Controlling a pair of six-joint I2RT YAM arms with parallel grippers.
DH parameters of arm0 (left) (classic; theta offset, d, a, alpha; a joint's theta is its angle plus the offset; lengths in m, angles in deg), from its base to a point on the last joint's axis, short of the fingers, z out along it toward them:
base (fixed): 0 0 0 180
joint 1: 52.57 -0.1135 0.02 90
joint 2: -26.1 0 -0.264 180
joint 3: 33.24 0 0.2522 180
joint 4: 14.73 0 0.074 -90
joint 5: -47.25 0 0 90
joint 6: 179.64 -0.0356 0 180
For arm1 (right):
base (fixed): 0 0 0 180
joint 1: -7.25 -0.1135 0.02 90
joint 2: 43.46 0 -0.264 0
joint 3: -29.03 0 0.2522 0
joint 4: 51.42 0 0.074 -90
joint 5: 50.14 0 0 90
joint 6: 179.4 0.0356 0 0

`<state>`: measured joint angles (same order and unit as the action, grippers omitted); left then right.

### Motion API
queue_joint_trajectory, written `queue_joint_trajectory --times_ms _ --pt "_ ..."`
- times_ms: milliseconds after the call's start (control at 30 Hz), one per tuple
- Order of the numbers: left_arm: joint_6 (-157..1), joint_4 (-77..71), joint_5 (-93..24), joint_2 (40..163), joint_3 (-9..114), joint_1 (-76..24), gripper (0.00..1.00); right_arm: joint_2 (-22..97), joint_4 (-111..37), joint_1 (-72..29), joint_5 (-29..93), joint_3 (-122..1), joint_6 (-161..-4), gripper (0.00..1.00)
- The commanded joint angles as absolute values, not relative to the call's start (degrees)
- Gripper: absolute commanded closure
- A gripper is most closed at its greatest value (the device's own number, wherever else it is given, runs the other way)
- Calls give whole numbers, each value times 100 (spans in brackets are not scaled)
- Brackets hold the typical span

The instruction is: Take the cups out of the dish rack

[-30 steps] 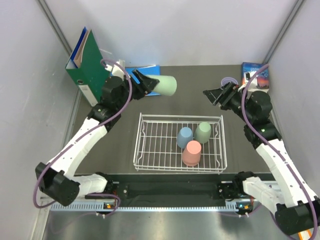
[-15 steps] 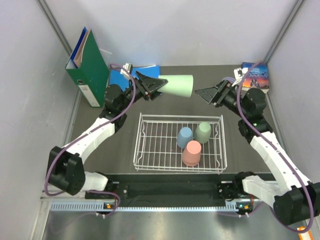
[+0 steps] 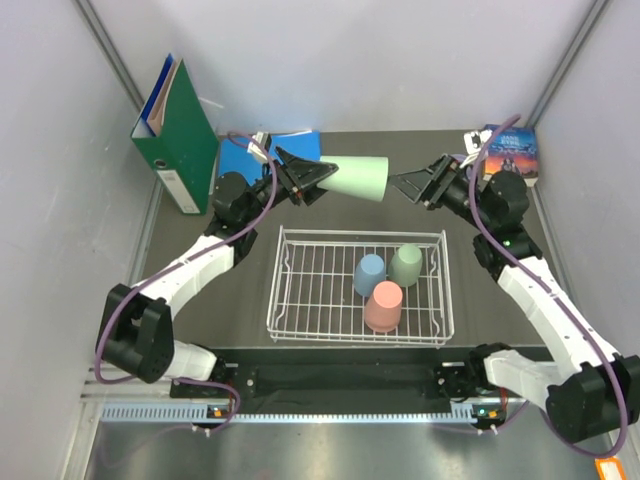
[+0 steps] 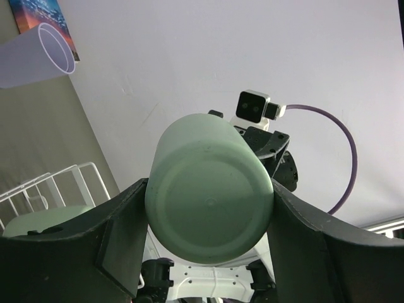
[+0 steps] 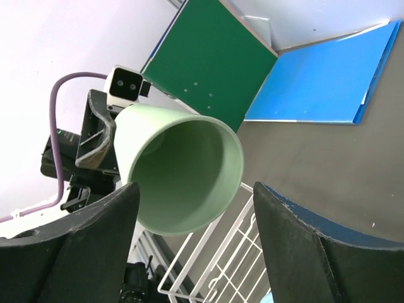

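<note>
My left gripper [image 3: 322, 179] is shut on the base of a pale green cup [image 3: 358, 178], held on its side above the table behind the dish rack [image 3: 290, 300]. In the left wrist view the cup's base [image 4: 209, 199] fills the gap between the fingers. Its open mouth [image 5: 183, 173] faces my right gripper [image 3: 408, 184], which stands open close in front of the rim, holding nothing. Three cups stand upside down in the rack: blue [image 3: 369, 274], sage green [image 3: 406, 265] and pink [image 3: 383, 305]. A lavender cup [image 4: 35, 55] shows on the table in the left wrist view.
A green binder [image 3: 178, 130] stands at the back left, with a blue folder [image 3: 290, 148] lying beside it. A book [image 3: 512, 150] lies at the back right. Grey walls close in both sides and the back.
The left arm has carried the pale green cup to the right and turned it, mouth toward the right gripper. The right gripper has moved left to meet it.
</note>
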<state>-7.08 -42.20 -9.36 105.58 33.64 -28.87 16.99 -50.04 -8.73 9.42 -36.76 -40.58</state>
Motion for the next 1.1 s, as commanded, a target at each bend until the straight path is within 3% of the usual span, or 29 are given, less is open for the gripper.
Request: queue_joint_trajectory --times_ms 0,633,1067 --pt "-878 -4517 -1014 10634 3554 -2884 100 1333 -5119 -971 1041 -4027 -4229 27" --pt "-483 -5080 -671 11205 3791 -2849 100 2360 -5611 -1340 602 -4529 -4045 30" --pt "-1186 -4166 -952 11073 3984 -2876 100 1886 -4532 -1340 1199 -4740 -4712 27"
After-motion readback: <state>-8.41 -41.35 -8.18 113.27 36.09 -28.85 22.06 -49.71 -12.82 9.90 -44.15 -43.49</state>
